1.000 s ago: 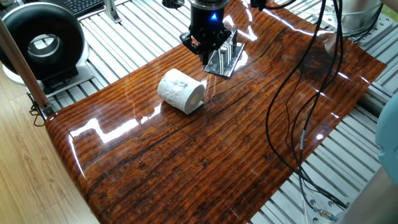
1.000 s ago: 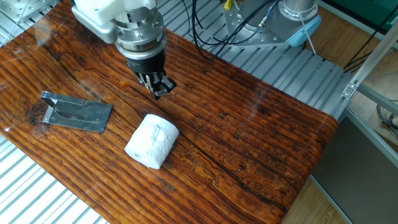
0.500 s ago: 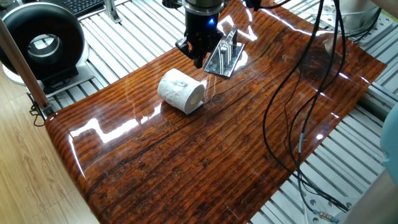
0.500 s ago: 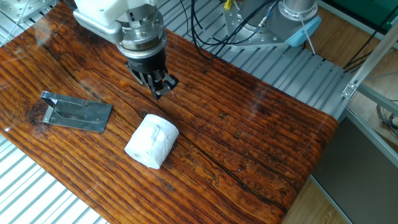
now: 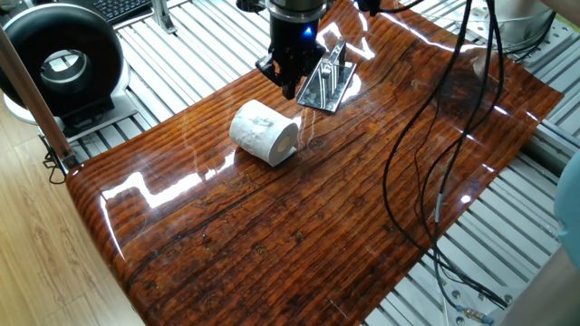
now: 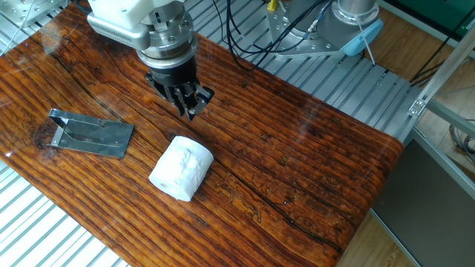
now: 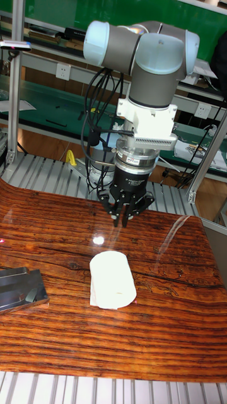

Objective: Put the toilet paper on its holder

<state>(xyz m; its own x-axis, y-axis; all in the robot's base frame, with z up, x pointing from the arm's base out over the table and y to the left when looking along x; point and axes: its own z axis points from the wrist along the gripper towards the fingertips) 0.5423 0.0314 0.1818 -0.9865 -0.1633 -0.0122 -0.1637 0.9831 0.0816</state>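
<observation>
The claw (image 6: 189, 105) hung empty, fingers nearly together, above the tabletop (image 6: 297, 170) just beyond the roll (image 6: 182, 168) lying on its side, the holder (image 6: 93, 133) well apart — the approach step; next it needed opening and lowering onto the roll.

Two high opposite views and one frontal share the table (image 5: 299, 217).

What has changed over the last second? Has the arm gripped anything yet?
Only the gripper has moved: in one fixed view it turned almost in place, and in the other fixed view it rose a little and turned slightly. Most of that happened in the first half second. It has gripped nothing; its fingers are close together above the table. The toilet paper and the holder lie where they were.
</observation>
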